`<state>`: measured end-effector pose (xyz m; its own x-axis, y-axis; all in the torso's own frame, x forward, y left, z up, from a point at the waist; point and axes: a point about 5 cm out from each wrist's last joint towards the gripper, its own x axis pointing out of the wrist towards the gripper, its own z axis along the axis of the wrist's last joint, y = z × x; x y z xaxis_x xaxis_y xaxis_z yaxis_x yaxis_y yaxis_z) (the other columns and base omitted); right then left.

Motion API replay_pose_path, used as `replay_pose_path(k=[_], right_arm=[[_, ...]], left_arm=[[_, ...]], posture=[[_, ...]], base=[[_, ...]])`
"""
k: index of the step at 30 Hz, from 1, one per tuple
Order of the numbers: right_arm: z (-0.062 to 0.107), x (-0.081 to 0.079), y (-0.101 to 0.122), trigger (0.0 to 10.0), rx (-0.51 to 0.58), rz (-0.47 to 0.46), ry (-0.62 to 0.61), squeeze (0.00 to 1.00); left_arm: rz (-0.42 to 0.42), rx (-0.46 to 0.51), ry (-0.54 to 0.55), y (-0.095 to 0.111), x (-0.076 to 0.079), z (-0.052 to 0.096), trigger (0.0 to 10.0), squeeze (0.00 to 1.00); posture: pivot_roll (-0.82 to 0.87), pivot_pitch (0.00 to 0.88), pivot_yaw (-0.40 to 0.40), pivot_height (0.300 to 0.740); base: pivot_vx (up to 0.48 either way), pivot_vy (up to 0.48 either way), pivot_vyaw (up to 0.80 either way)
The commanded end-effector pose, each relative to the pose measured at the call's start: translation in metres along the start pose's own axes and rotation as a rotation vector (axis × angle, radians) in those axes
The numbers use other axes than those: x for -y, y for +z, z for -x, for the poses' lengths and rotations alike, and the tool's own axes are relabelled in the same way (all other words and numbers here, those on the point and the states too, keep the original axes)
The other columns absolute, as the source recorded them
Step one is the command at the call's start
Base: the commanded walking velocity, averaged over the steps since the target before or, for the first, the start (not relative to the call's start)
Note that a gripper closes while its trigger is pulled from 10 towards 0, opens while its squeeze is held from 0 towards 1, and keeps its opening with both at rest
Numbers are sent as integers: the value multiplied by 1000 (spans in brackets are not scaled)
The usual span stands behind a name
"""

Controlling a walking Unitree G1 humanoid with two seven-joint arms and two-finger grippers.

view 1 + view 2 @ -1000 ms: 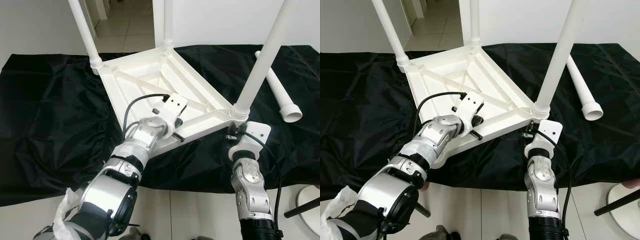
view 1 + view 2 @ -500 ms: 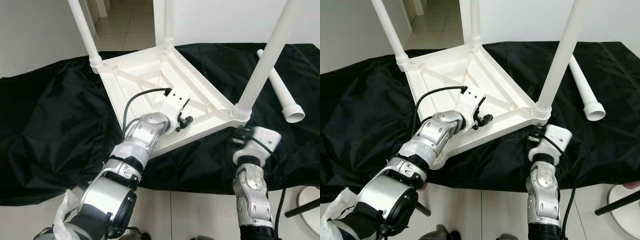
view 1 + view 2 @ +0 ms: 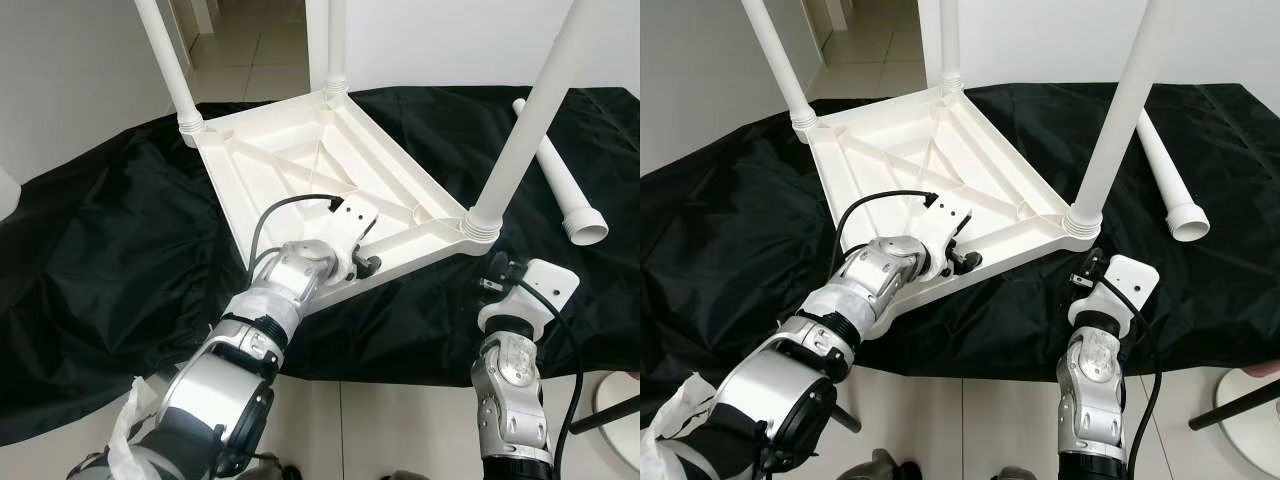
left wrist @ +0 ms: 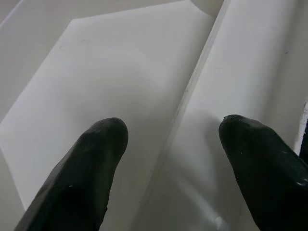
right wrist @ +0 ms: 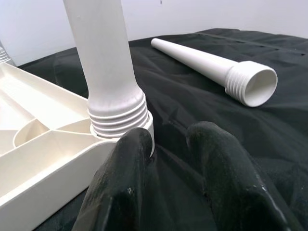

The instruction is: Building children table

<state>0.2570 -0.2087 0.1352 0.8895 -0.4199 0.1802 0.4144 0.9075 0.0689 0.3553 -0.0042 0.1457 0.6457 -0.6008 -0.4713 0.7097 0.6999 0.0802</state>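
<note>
A white children's table top (image 3: 300,160) lies upside down on a black cloth (image 3: 100,250). Three white legs stand screwed into its corners: far left (image 3: 165,60), far middle (image 3: 336,45) and near right (image 3: 520,130). One loose leg (image 3: 560,175) lies on the cloth to the right. My left gripper (image 3: 366,264) rests at the top's near edge, open over the ribbed underside (image 4: 144,72). My right gripper (image 3: 493,275) hovers just short of the near-right leg's threaded collar (image 5: 118,115), its fingers a little apart and holding nothing.
The cloth covers the work table around the table top, and pale tiles show along its near edge. A white round object (image 3: 620,400) and a dark bar (image 3: 600,418) sit at the lower right. A white wall and a doorway lie beyond.
My right gripper has drawn back from the near-right leg's collar, toward me and to the right. The left gripper rose over the underside, then settled back at the near edge.
</note>
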Motion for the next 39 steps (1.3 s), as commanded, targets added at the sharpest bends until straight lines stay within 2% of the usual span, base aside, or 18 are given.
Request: replay_pose_path(k=[1, 5, 6, 8, 12, 13, 14, 15, 16, 17, 34, 35, 38, 39], right_arm=[[2, -3, 1, 10000, 9, -1, 15, 0], [2, -4, 2, 10000, 11, 2, 15, 0], [2, -4, 3, 10000, 12, 1, 15, 0], [1, -4, 3, 10000, 13, 2, 15, 0], [1, -3, 4, 10000, 14, 3, 14, 0], [0, -3, 4, 10000, 16, 5, 13, 0], [0, -2, 5, 10000, 17, 6, 11, 0], [-1, -2, 5, 10000, 18, 7, 10, 0], [-1, -2, 5, 10000, 18, 7, 10, 0], [-1, -2, 5, 10000, 19, 8, 10, 0], [-2, -2, 5, 10000, 18, 12, 10, 0], [-3, -3, 5, 10000, 17, 12, 11, 0], [-3, -3, 6, 10000, 18, 14, 14, 0], [-3, -3, 6, 10000, 18, 15, 15, 0]], left_arm=[[14, -93, 85, -19, -6, -2, 10000, 0], [46, -127, 133, -24, -10, -3, 10000, 0], [40, -140, 146, -26, -11, -3, 6706, 0], [40, -151, 157, -28, -12, -3, 7098, 0], [33, -165, 168, -29, -13, -3, 6863, 0], [26, -169, 172, -29, -14, -3, 4941, 0], [16, -169, 172, -29, -14, -4, 2157, 0], [10, -168, 174, -28, -14, -4, 1529, 0], [10, -168, 174, -28, -14, -4, 1529, 0], [9, -166, 175, -27, -14, -4, 0, 0], [-18, -164, 175, -23, -16, -4, 0, 0], [-20, -159, 176, -22, -16, -4, 9961, 0], [-49, -113, 175, -14, -12, -6, 10000, 0], [-111, -53, 178, -5, -9, -7, 10000, 0]], posture=[[-122, 14, 116, 740], [-125, 17, 117, 740], [-125, 17, 117, 740], [-128, 18, 117, 740], [-128, 18, 117, 740], [-131, 19, 117, 740], [-132, 18, 117, 740], [-132, 18, 117, 740], [-132, 18, 117, 740], [-131, 18, 116, 740], [-125, 15, 116, 740], [-124, 16, 116, 740], [-124, 16, 115, 740], [-124, 17, 115, 740]], base=[[0, 0, 0], [0, 0, 0], [0, 0, 0], [0, 0, 0], [0, 0, 0], [0, 0, 0], [0, 0, 0], [0, 0, 0], [0, 0, 0], [0, 0, 0], [0, 0, 0], [0, 0, 0], [0, 0, 0], [0, 0, 0]])
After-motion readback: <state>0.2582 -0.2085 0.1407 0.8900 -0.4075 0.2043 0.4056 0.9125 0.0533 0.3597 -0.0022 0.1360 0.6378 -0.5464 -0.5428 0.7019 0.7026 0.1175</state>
